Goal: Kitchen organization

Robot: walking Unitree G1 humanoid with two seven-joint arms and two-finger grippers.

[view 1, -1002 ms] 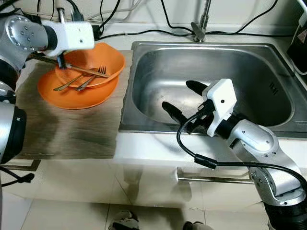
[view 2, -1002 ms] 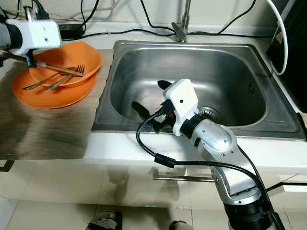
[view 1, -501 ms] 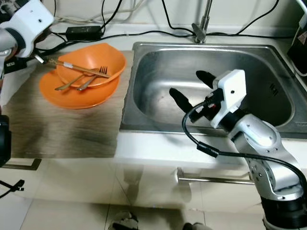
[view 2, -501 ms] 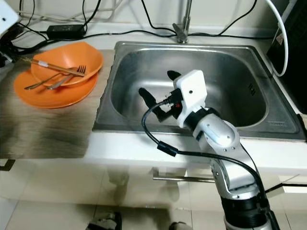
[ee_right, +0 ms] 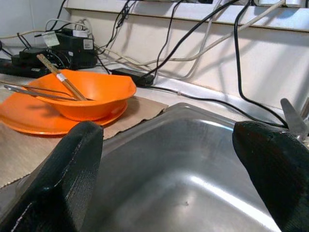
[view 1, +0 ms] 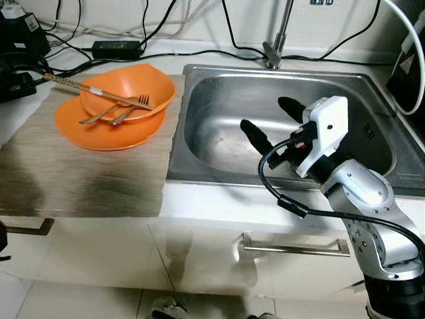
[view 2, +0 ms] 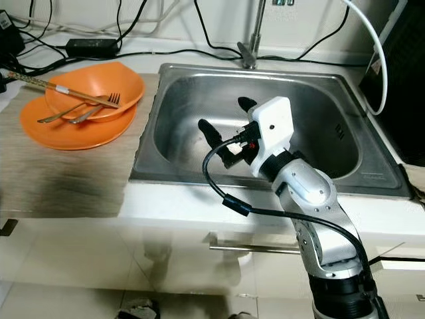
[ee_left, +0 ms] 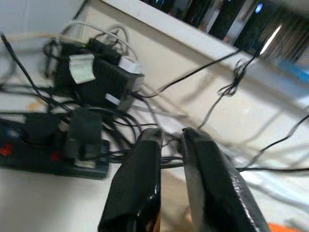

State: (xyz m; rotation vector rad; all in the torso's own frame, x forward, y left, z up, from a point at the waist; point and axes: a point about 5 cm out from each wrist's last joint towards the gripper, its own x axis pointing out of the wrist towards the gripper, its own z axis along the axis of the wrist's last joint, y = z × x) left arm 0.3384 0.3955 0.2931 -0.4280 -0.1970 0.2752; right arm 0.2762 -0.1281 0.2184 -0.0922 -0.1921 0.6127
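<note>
An orange bowl [view 1: 129,90] sits on an orange plate [view 1: 99,129] on the grey mat left of the sink. A pair of chopsticks [view 1: 83,87] lies across the bowl, its end sticking out past the left rim. A fork [view 1: 131,109] and another utensil rest inside. My right gripper [view 1: 269,116] hangs open and empty over the steel sink [view 1: 219,100], pointing toward the bowl [ee_right: 89,92]. My left gripper [ee_left: 171,133] is shut on nothing, facing a power strip [ee_left: 43,154] and cables by the wall.
The tap [view 1: 273,50] stands behind the sink. A power adapter [view 1: 116,48] and many cables run along the back wall. Black devices [view 1: 20,40] sit at the far left. The grey mat [view 1: 80,173] has free room in front of the plate.
My left arm has pulled away from the bowl to the left and out of the head views, leaving the chopsticks across the bowl. The right gripper rose slightly and stays open.
</note>
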